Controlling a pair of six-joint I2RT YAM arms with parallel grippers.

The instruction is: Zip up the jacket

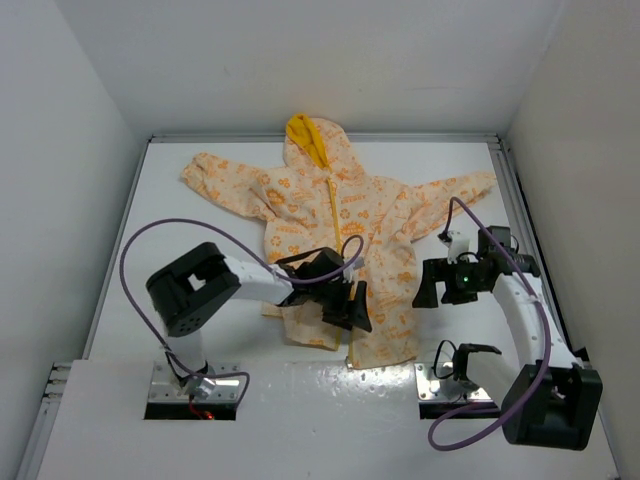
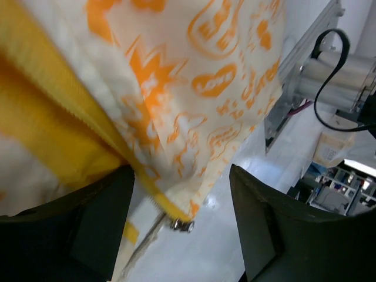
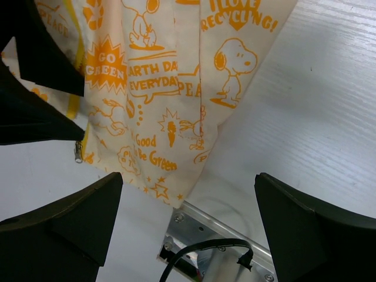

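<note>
The jacket (image 1: pixel 340 215) lies spread on the white table, hood with yellow lining at the far end and sleeves out to both sides. Its yellow zipper (image 1: pixel 332 210) runs down the front. My left gripper (image 1: pixel 350 300) hovers over the lower front, open. In the left wrist view my left gripper (image 2: pixel 182 170) has the yellow zipper tape (image 2: pixel 88 117) and its small metal end (image 2: pixel 182 225) between the spread fingers, touching neither. My right gripper (image 1: pixel 435 283) stands open just right of the hem; the right wrist view shows my right gripper (image 3: pixel 189 176) with the jacket's hem corner (image 3: pixel 170 176) ahead of it.
The right arm's metal base plate (image 3: pixel 223 235) and a black cable (image 3: pixel 200 249) lie just past the hem. White walls enclose the table (image 1: pixel 200 250) on three sides. The left arm's purple cable (image 1: pixel 135 260) loops over the left part of the table.
</note>
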